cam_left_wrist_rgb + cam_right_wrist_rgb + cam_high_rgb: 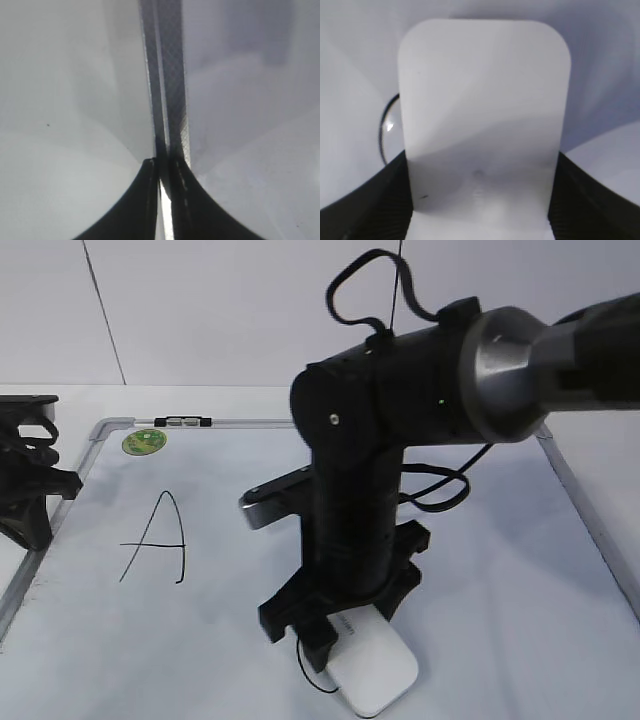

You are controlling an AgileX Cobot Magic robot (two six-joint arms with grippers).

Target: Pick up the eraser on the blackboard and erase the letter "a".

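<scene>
1. Left pincer [25,475]: parked at the left edge of the blackboard [480,570], well apart from the work. In the left wrist view its jaws stand nearly together over the silver frame, with nothing between them.
2. Capital "A" [158,538]: the tall angular letter with a crossbar on the left half of the blackboard; it is not the target.
3. Letter "a" [310,672]: only a thin black curve shows, just left of the eraser and partly hidden by it; the right wrist view shows the same arc at the eraser's left edge.
4. Eraser [372,668]: lies flat on the blackboard near the front edge, its long axis running away from the right wrist camera.
5. Right pincer [335,625]: by far the nearer one, lowered onto the eraser, its jaws flanking the two long sides and apparently clamping them. Judgement: the coming wipe must travel leftward, since the loop lies on that side.
</scene>
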